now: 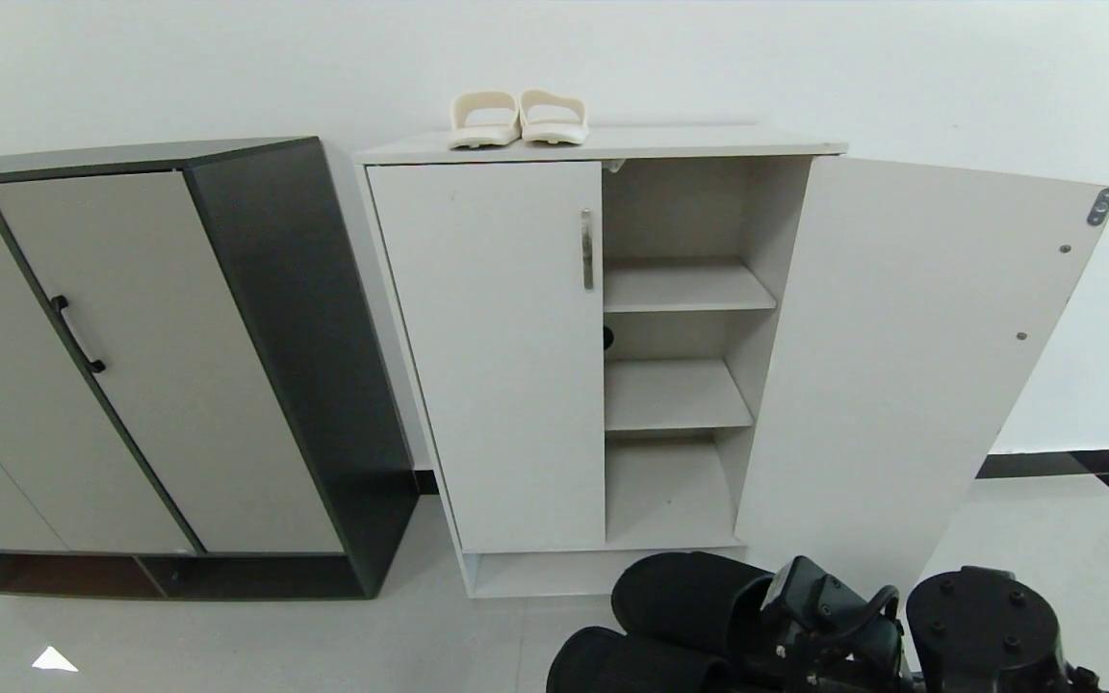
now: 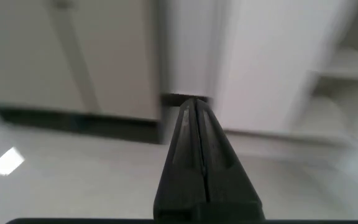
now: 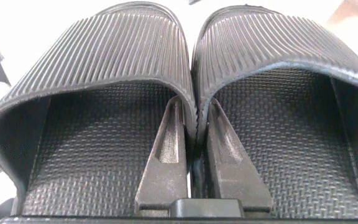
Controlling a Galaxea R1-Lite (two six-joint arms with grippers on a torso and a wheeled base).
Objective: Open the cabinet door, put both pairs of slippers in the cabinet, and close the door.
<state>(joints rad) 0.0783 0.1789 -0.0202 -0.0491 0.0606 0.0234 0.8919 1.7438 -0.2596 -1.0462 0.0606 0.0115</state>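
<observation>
The white cabinet (image 1: pixel 477 346) has its right door (image 1: pixel 901 366) swung open, showing bare shelves (image 1: pixel 680 289); the left door stays closed. A cream pair of slippers (image 1: pixel 518 118) rests on the cabinet top. A black pair of slippers (image 1: pixel 670 616) is held low in front of the cabinet by my right gripper (image 3: pixel 194 134), whose fingers (image 3: pixel 166 155) reach into the two slippers (image 3: pixel 129 93) and pinch their inner walls together. My left gripper (image 2: pixel 196 109) is shut on nothing, above the floor facing the cabinets.
A dark cabinet with grey doors (image 1: pixel 160 366) stands to the left of the white one. The open door juts toward me on the right. Pale floor (image 1: pixel 227 645) lies in front of both cabinets.
</observation>
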